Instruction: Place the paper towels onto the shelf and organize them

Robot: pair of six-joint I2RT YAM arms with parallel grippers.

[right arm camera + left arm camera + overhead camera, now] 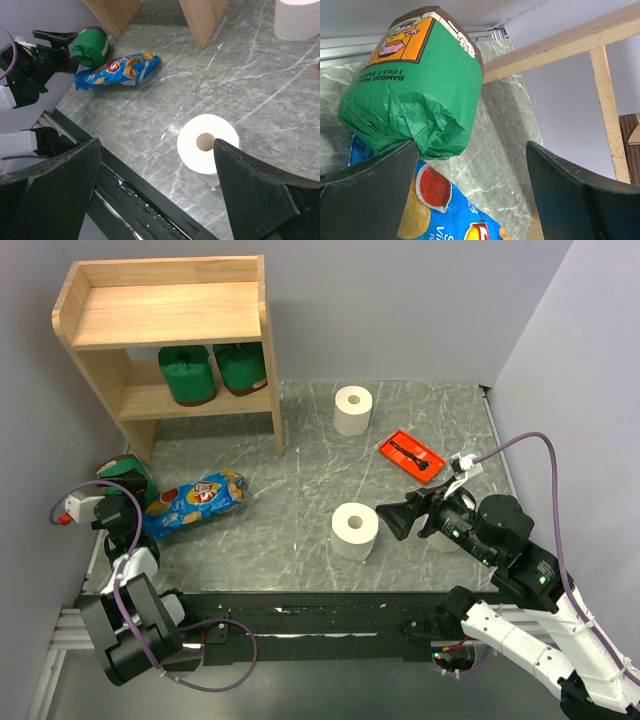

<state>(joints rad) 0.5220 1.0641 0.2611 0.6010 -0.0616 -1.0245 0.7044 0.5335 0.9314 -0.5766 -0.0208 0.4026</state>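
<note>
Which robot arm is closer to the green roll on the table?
Left. The left fingers are open right at the green roll; the right fingers are far across the table, by a white roll.

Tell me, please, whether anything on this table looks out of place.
A blue snack bag lies on the left beside a green-wrapped roll; an orange-red tray sits at the right. Neither is a paper towel.

a grey marble-patterned bench (300, 490) with white veins fills the middle. plain pale walls (400, 300) rise behind it and close on its left and right. a black strip (320, 602) runs along its near edge.
</note>
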